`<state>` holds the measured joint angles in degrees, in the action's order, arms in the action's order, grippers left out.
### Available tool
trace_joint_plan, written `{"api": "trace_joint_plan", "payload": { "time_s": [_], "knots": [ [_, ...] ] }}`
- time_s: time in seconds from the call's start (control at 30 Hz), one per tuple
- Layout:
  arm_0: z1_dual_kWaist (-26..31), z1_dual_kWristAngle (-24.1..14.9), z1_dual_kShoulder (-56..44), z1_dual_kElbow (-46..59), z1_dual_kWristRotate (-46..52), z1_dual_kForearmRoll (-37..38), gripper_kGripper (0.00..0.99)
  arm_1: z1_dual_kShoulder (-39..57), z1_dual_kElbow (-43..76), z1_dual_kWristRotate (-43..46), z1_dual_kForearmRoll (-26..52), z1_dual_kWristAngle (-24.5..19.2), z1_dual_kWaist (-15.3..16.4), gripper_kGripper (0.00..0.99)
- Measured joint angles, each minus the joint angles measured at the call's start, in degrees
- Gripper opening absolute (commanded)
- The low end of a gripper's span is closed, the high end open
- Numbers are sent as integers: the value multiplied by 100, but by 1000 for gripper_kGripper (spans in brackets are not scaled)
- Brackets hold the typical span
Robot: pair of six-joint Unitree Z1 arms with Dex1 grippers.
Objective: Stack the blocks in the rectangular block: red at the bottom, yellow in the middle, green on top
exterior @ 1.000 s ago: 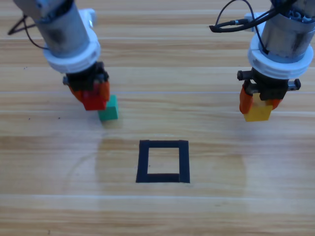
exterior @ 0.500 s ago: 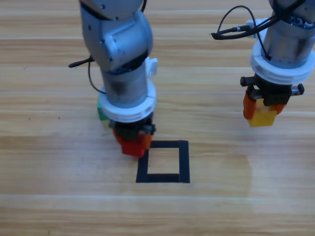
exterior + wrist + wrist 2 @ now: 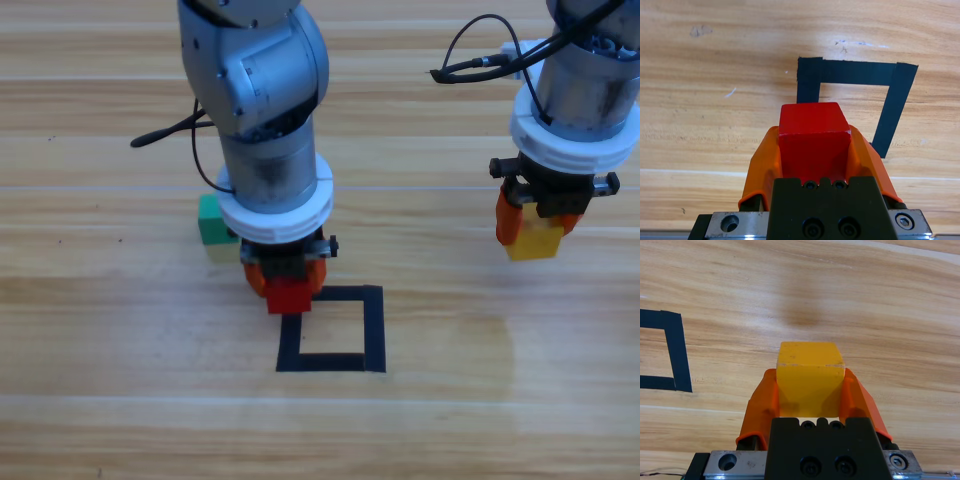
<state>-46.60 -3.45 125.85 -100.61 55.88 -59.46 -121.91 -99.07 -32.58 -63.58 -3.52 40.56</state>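
A pale wooden table (image 3: 120, 400) with long horizontal grain fills the scene, seen from above. Near its middle lies the rectangular block (image 3: 374, 325), a nearly square outline of black tape with bare wood inside.

The left gripper (image 3: 286, 285) hangs at the outline's upper left corner, its orange jaws clamped on the red cube (image 3: 289, 296). In the left wrist view the red cube (image 3: 813, 137) sits squeezed between the jaws, with the tape outline (image 3: 900, 100) just ahead and slightly to one side. The cube appears to be held above the wood, not set down.

The right gripper (image 3: 537, 232) hovers well apart from the outline, on the right side of the table, jaws gripping the yellow cube (image 3: 534, 240). The right wrist view shows the yellow cube (image 3: 810, 377) pinched firmly between the jaws.

The green cube (image 3: 213, 222) rests on the table just behind the left arm, partly hidden by it.

Judging by this, no cube is placed yet: the red seems about to go in, with yellow and green to follow.

Count: three cubes, one of each colour; two grippers; one tape outline.
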Motion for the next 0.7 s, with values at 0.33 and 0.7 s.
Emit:
{"api": "trace_joint_plan", "payload": {
  "time_s": [0.33, 0.7],
  "knots": [
    [-275, 2, 384, -351, 160, -45, 18, 12, 13, 0, 1, 0, 0, 273],
    [-416, 36, 569, -587, -94, -45, 18, 13, 37, 3, 25, -4, 0, 275]
  ]
}}
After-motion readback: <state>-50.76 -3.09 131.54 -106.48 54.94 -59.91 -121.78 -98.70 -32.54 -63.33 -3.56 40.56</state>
